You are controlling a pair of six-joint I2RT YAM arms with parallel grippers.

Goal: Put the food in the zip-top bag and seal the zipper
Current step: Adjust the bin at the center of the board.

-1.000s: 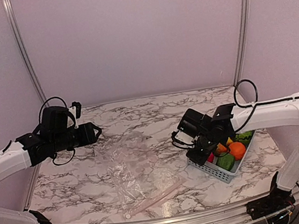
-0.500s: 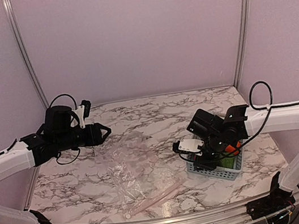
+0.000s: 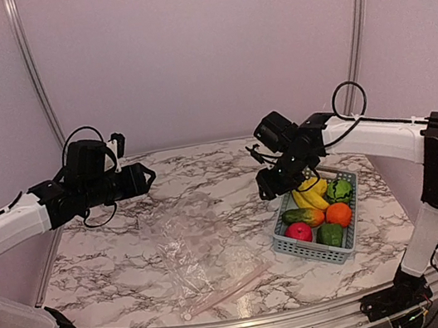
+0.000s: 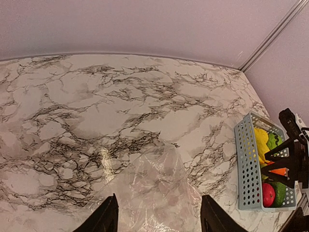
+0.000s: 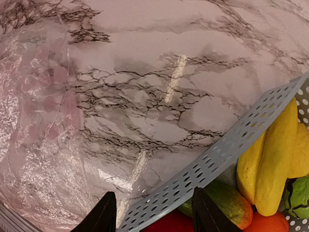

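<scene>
Top external, looking down on food (image 3: 312,216) heaped in basket (image 3: 318,253) at right of table (image 3: 218,160): banana (image 3: 312,195) at the far end, mango (image 3: 302,216) and orange (image 3: 338,214) in the middle, apple (image 3: 299,232) and green pepper (image 3: 330,234) at the near end. Left of basket and close beside it, bag (image 3: 184,245) lying flat and crinkled on the marble, zipper (image 3: 228,290) along its near edge, toward the arm bases. Above basket's far left corner, right gripper (image 3: 266,191), pointing down, fingers apart and clear of the food; from right wrist, basket wall crossing under its tips, bag off to the left. Over table's far left, left gripper (image 3: 147,178), fingers apart too and holding nothing, aimed rightward; from left wrist, bag just beyond its tips, basket away at right
</scene>
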